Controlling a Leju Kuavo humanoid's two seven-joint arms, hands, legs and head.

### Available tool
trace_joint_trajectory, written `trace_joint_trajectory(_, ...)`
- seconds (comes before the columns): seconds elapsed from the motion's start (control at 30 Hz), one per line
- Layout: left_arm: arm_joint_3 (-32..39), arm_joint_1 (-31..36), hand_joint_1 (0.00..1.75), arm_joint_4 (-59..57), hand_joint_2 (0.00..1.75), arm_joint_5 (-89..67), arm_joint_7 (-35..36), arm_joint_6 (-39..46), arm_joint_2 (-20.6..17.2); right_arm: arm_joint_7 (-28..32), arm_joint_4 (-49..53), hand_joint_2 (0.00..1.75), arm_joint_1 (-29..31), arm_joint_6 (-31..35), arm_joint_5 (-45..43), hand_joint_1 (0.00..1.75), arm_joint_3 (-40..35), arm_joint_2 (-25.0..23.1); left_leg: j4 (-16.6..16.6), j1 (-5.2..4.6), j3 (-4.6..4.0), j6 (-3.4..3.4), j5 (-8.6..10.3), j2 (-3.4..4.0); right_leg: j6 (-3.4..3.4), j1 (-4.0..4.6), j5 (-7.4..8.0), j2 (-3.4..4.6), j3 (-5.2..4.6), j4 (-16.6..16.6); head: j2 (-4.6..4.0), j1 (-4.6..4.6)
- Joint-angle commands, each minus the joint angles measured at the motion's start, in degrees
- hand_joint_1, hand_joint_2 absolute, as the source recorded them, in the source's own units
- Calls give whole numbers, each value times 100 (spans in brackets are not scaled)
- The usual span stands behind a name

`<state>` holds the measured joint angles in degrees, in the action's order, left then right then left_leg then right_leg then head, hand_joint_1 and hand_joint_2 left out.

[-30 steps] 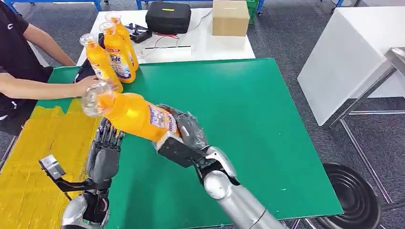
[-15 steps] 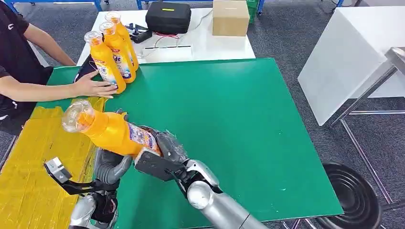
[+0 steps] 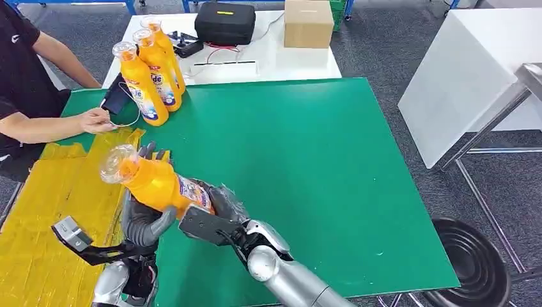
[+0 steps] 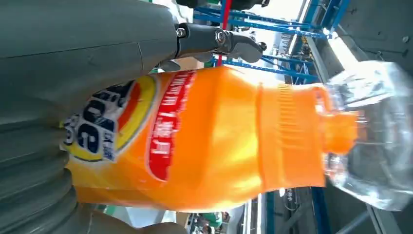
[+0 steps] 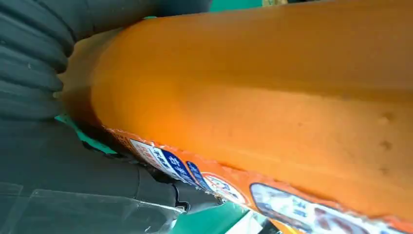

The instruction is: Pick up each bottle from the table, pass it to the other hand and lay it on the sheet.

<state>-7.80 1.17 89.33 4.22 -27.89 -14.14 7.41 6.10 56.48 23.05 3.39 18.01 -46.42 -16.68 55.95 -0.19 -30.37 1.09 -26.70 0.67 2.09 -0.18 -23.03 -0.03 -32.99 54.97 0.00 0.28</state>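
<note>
You caught the handover in mid-exchange. Nearest you, the left hand (image 3: 146, 220) was open beside and under the orange plastic detergent bottle with the clear cap (image 3: 153, 180), and its wrist view showed the dark fingers stretched out past the bottle's side. Just beside it, the right hand (image 3: 220, 203) was clamped on the bottle's base end, so only the right hand gripped it. The bottle hung tilted, cap outward, above the edge where the crinkled yellow sheet (image 3: 48, 211) met the green table mat (image 3: 307, 166).

I judged no bottle laid on the sheet yet; none lay there.

Beyond the sheet, a person's hand (image 3: 97, 119) rested on the mat. Farther off, three upright orange bottles (image 3: 152, 70) stood at the mat's far corner, so three pick-ups remained after this one.
</note>
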Motion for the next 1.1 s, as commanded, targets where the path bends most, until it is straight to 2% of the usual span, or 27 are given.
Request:
trace_joint_trajectory(0.03, -238, 263, 0, -196, 175, -114, -15, -33, -29, -40, -582, 175, 254, -77, 68, 175, -346, 21, 1, 4, 5, -5, -1, -12, -2, 4, -3, -8, 9, -1, 2, 0)
trace_joint_trajectory(0.13, -238, 263, 0, -196, 175, -114, -15, -33, -29, -40, -582, 175, 254, -77, 68, 175, -346, 21, 6, 7, 11, -9, -6, -17, -3, 6, -8, -11, 16, 3, 2, 0)
trace_joint_trajectory(0.17, -261, 298, 52, -266, 175, -155, -12, -59, -63, -39, -574, 175, 266, -88, 75, 175, -353, 17, 8, 10, 13, -10, -8, -19, -4, 9, -9, -12, 20, 3, 0, 0)
trace_joint_trajectory(0.2, -286, 314, 175, -314, 175, -173, -45, -139, -102, -38, -573, 175, 281, -102, 87, 175, -373, 12, 3, 7, 9, -7, -3, -16, -2, 6, -6, -11, 15, 0, 0, 0)
trace_joint_trajectory(0.47, -235, 411, 175, -467, 175, -399, -193, -251, -103, -34, -646, 175, 341, -141, 161, 175, -408, -18, -1, 2, 6, -5, 1, -14, -2, 1, -3, -11, 8, -1, 0, 0)
trace_joint_trajectory(1.0, -316, 479, 175, -530, 175, -993, -327, 68, -186, -15, -657, 175, 351, -18, 261, 175, -385, -8, 2, 6, 9, -7, -3, -15, -3, 5, -6, -11, 13, 0, 0, 0)
trace_joint_trajectory(1.03, -247, 461, 175, -486, 175, -1457, -428, 608, -188, -13, -547, 175, 301, 317, 415, 0, -316, 50, -1, 2, 5, -4, 0, -10, -2, 2, -2, -8, 7, -2, 0, 0)
trace_joint_trajectory(1.1, -87, 430, 175, -395, 175, -1732, -444, 967, -267, -10, -180, 175, 197, 513, 467, 0, -116, 256, 0, 4, 7, -6, -1, -16, -2, 4, -4, -13, 12, -2, 0, 0)
